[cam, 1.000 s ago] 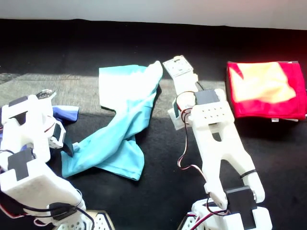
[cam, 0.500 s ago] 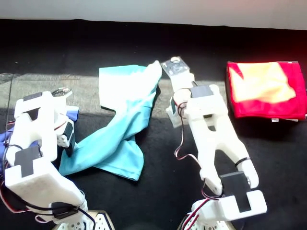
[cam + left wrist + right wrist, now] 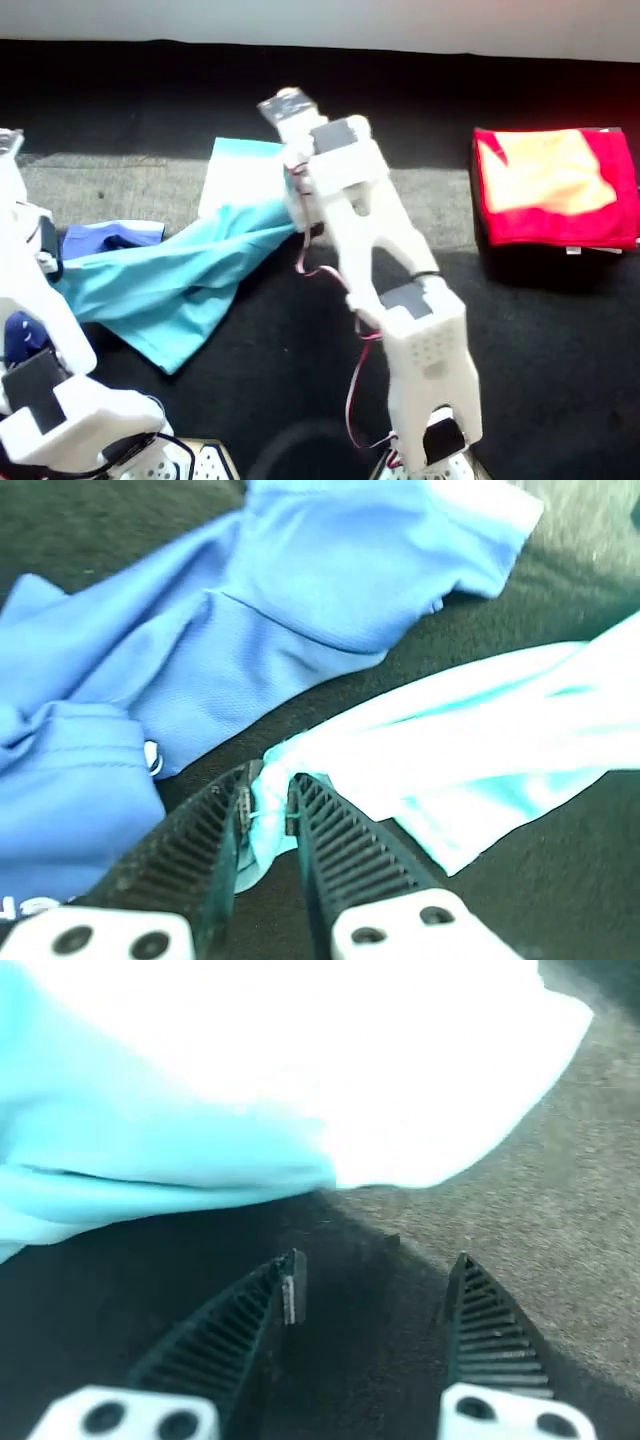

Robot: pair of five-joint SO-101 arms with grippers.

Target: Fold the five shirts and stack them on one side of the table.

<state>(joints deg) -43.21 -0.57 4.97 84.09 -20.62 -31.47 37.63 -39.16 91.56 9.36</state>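
Since a second ago my left arm has pulled back to the table's left edge, dragging the cyan shirt (image 3: 170,290) out into a long stretched band. My right arm has swung left over the shirt's far corner.

Left wrist view: left gripper (image 3: 268,805) pinched tight on a cyan hem, blue shirt (image 3: 200,630) bunched just beside it.

Right wrist view: right gripper (image 3: 375,1280) jaws wide apart with nothing between them, over the dark table (image 3: 560,340) just beside the shirt's pale edge.

High view adds a folded red shirt (image 3: 555,185) at far right, well apart from the rest; glare washes out its top. From high, the arm bodies cover the fingertips, and the left arm partly hides the blue shirt.
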